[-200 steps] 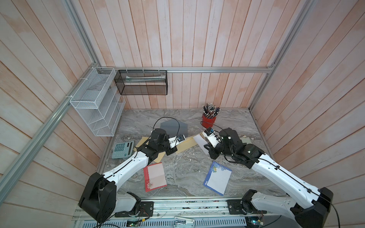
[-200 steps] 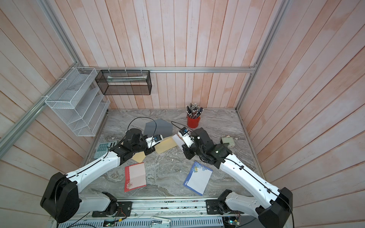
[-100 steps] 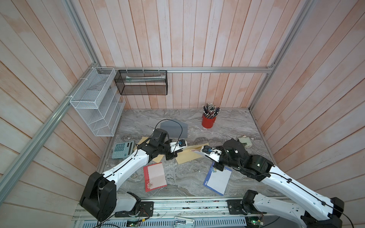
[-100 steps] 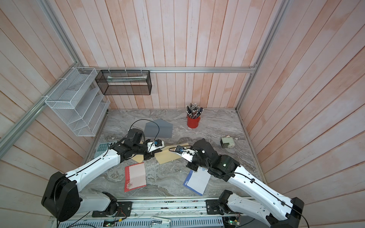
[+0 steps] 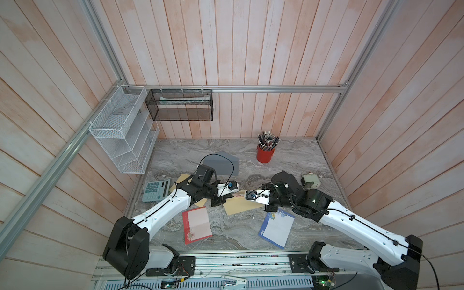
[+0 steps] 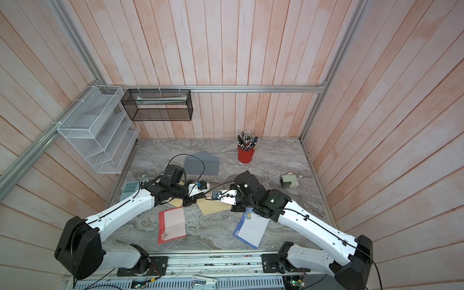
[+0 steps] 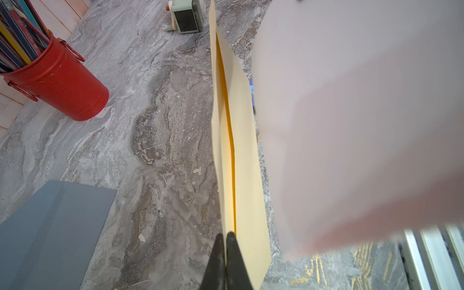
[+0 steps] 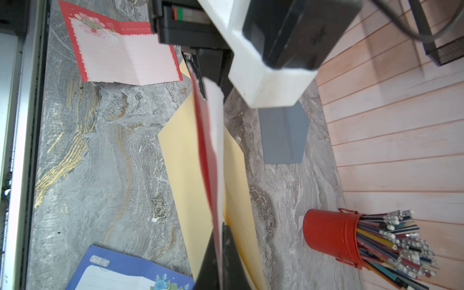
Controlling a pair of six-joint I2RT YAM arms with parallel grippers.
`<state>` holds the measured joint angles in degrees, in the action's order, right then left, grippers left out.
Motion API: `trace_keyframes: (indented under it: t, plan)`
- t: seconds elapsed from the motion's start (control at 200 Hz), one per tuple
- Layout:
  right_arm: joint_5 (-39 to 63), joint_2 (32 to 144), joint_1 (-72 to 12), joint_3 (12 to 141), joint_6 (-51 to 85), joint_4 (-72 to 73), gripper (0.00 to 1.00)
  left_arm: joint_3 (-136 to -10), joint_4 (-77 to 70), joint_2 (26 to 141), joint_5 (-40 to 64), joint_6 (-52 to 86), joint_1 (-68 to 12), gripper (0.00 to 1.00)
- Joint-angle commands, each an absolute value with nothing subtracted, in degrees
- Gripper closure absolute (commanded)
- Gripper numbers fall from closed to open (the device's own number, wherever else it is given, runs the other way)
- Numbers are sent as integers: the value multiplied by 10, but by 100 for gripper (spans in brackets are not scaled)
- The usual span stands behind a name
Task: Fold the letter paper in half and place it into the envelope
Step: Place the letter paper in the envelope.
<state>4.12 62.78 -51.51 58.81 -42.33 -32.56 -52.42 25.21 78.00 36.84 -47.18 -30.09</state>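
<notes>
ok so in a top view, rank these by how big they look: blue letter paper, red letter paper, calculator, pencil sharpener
1. blue letter paper and red letter paper, too alike to rank
2. calculator
3. pencil sharpener

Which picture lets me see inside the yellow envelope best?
The left wrist view: the yellow envelope runs away from the camera, its mouth gaping, pinched by the left gripper. Both top views show it small, partly under the arms. The right wrist view shows its flat outside and only a strip of the inside behind the red paper.
</notes>
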Motion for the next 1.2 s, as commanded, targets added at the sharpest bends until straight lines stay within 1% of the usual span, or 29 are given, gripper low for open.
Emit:
trace_keyframes:
  t: [0.0,0.25,0.38,0.48,0.785,1.195]
  plan:
    - [49,639,-527,605,-461,-345,100,-539,278,784,395,-501,-305,100]
    - [28,638,-541,584,-481,-322,100,-557,313,790,399,-531,-309,100]
    - [25,619,-542,554,-480,-291,100,-614,391,826,351,-557,-330,100]
    - [31,603,-543,528,-469,-278,100,-637,418,844,321,-563,-341,100]
    - [18,573,-544,481,-441,-253,100,-594,385,810,321,-580,-341,100]
    - [5,594,-545,464,-457,-235,100,-588,377,809,337,-573,-341,100]
